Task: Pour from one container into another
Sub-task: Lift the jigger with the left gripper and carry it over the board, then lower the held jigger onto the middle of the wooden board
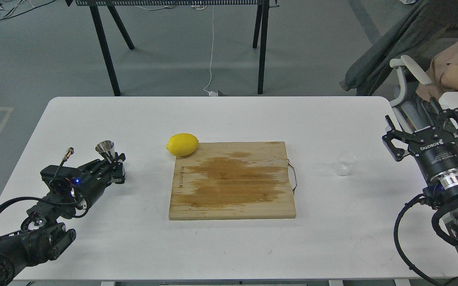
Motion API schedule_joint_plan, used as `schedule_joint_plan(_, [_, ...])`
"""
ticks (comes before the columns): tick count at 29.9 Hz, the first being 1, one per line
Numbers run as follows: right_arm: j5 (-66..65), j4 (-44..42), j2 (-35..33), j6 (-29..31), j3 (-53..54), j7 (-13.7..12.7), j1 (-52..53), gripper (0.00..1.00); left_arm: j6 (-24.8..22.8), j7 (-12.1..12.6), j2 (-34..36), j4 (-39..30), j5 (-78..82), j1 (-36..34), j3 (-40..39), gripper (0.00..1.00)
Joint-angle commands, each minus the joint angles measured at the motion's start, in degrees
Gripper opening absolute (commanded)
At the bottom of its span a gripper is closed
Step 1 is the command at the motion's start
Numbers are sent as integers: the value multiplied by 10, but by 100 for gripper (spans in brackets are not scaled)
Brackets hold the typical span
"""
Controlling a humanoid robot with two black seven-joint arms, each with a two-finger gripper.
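The steel jigger [105, 148] stands upright at the table's left side, its lower cone hidden between the fingers of my left gripper [114, 166], which is shut on it. The small clear plastic cup [344, 163] sits upright on the table right of the cutting board, free of any grip. My right gripper [425, 121] hovers to the right of the cup, about a hand's width away, with its fingers spread open and nothing between them.
A wooden cutting board [233, 180] with a wet brown stain lies at the table's middle. A lemon [182, 144] rests at its far left corner. A chair with a seated person [451, 71] is behind the table's right end.
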Motion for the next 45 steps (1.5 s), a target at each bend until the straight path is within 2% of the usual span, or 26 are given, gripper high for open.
schedule_joint_plan(1, [0,-1,0,0,0,0,0,99,0,0,1,-2,0,-1,0,10])
schedule_joint_plan(3, [0,0,0,0,0,0,0,99,0,0,5,-7,0,-5,-1,10])
schedule_joint_plan(7, [0,0,0,0,1,0,0,99,0,0,13,-22,1,-57,-1,10])
schedule_joint_plan(11, [0,0,0,0,1,0,1,99,0,0,65,-62,0,-122,-1,10])
schedule_joint_plan(15, [0,0,1,0,1,0,2,99,0,0,73,-139,0,-181,-2,10])
schedule_joint_plan(19, [0,-1,1,0,1,0,3,99,0,0,69,-241,1,-199,-2,10])
schedule_joint_plan(22, [0,-1,0,0,1,0,3,99,0,0,26,-289,5,-200,-1,10])
schedule_joint_plan(25, [0,-1,0,0,1,0,3,99,0,0,-38,-290,6,-199,21,10])
schedule_joint_plan(29, [0,-1,0,0,1,0,3,99,0,0,-72,-289,5,-188,72,10])
schedule_joint_plan(37, [0,-1,0,0,1,0,3,99,0,0,-165,-234,11,-108,109,10])
schedule_joint_plan(45, [0,-1,-1,0,1,0,3,99,0,0,-166,-170,11,-104,138,10])
